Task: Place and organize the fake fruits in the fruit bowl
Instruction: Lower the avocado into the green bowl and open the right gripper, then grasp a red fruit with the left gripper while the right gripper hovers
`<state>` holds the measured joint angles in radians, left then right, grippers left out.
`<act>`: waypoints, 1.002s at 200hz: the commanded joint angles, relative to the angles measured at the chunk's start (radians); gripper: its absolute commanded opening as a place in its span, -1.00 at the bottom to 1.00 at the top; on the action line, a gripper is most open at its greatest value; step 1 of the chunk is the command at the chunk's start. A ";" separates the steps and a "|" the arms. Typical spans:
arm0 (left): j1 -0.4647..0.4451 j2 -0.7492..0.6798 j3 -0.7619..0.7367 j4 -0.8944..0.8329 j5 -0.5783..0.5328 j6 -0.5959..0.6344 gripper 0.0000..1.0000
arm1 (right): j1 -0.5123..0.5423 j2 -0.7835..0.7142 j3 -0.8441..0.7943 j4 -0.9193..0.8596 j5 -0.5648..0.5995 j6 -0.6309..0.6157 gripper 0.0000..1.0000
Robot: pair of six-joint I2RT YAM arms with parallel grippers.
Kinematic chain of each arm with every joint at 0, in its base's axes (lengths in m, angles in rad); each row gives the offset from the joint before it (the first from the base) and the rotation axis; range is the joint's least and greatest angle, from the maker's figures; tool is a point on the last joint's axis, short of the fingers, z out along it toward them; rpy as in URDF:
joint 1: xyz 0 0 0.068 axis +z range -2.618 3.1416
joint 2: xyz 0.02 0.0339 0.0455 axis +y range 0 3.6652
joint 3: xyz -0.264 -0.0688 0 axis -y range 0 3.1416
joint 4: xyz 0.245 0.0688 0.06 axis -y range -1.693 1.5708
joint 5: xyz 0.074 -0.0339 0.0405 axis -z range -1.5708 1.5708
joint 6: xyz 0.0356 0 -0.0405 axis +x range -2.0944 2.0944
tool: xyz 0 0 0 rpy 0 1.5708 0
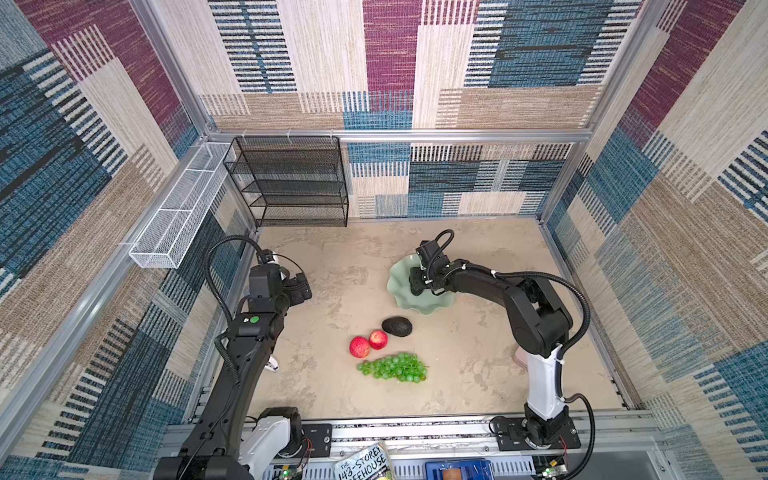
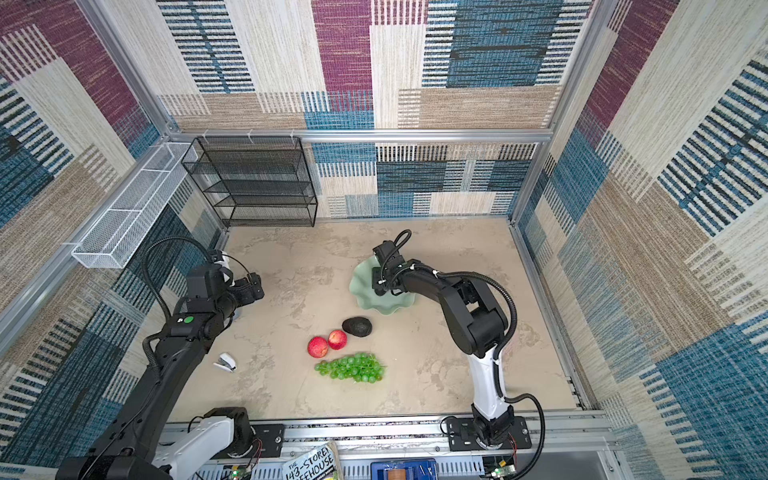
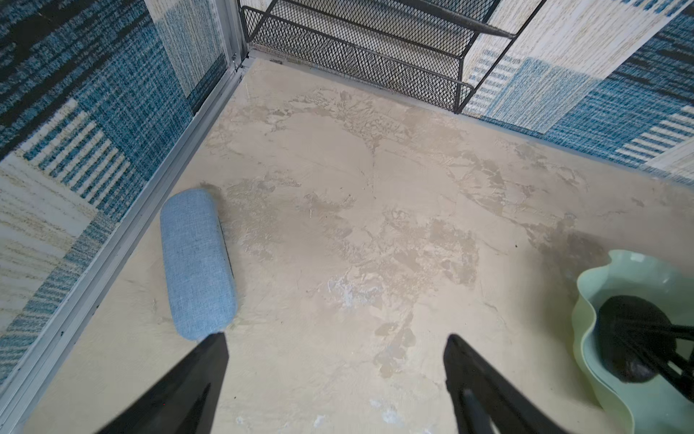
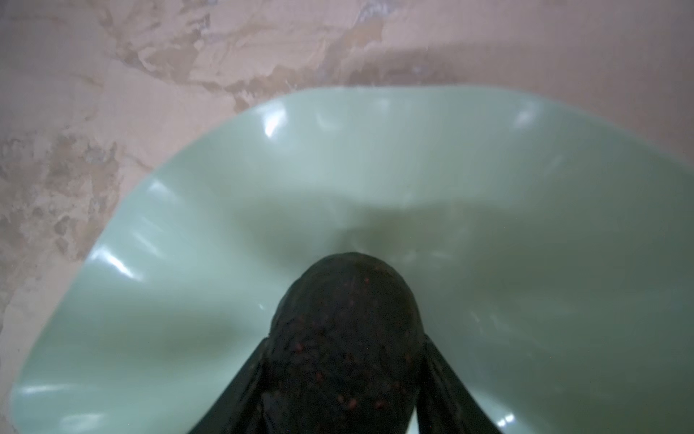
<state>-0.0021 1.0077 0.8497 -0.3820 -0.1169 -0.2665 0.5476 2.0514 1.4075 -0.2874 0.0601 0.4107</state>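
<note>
Inside the fruit bowl [image 4: 375, 158], the right gripper [image 4: 345, 349] clasps the probably light, rigid avocado [image 4: 345, 300] across its middle, best for its rounded shape, while the left gripper [image 3: 336, 340] gapes empty nearby.

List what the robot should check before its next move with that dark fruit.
1. The avocado is in the right gripper, inside the fruit bowl: ok.
2. It rests on the bowl's floor: cannot tell.
3. The left gripper is open, empty, away from the bowl: ok.
4. The bowl has spare room: ok.
5. All fruit is in: not ok; second avocado, two apples, grapes lie on the table.
</note>
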 commanded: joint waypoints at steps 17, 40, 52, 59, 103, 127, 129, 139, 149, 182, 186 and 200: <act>0.001 -0.027 0.043 -0.209 0.187 -0.045 0.81 | 0.000 -0.011 0.011 -0.001 -0.004 0.004 0.44; -0.015 -0.028 0.065 -0.313 0.333 -0.062 0.75 | -0.007 -0.075 0.026 -0.008 0.015 -0.003 0.66; -0.051 -0.021 0.069 -0.365 0.371 -0.076 0.73 | -0.013 -0.125 0.022 -0.006 0.027 -0.006 0.75; -0.087 -0.020 0.069 -0.383 0.372 -0.089 0.72 | -0.016 -0.160 0.020 -0.006 0.038 -0.009 0.82; -0.377 0.030 0.038 -0.408 0.293 -0.225 0.71 | -0.026 -0.378 -0.061 0.032 0.086 -0.041 0.99; -0.494 0.085 0.025 -0.403 0.223 -0.264 0.71 | -0.028 -0.474 -0.134 0.055 0.082 -0.034 0.99; -0.501 0.091 0.026 -0.402 0.217 -0.266 0.71 | -0.028 -0.483 -0.142 0.056 0.082 -0.032 0.99; -0.534 0.115 0.027 -0.391 0.190 -0.270 0.72 | -0.028 -0.515 -0.170 0.060 0.085 -0.027 0.99; -0.553 0.142 0.027 -0.380 0.180 -0.280 0.72 | -0.028 -0.546 -0.194 0.060 0.087 -0.020 0.99; -0.585 0.218 -0.010 -0.336 0.169 -0.319 0.72 | -0.028 -0.627 -0.257 0.063 0.089 -0.005 0.99; -0.587 0.224 -0.013 -0.329 0.169 -0.323 0.72 | -0.028 -0.635 -0.262 0.062 0.089 -0.005 0.99; -0.588 0.249 -0.026 -0.304 0.164 -0.339 0.72 | -0.028 -0.653 -0.273 0.062 0.093 -0.007 0.99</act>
<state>-0.5858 1.2266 0.8406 -0.7361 0.0814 -0.5503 0.5194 1.4296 1.1515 -0.2588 0.1398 0.3935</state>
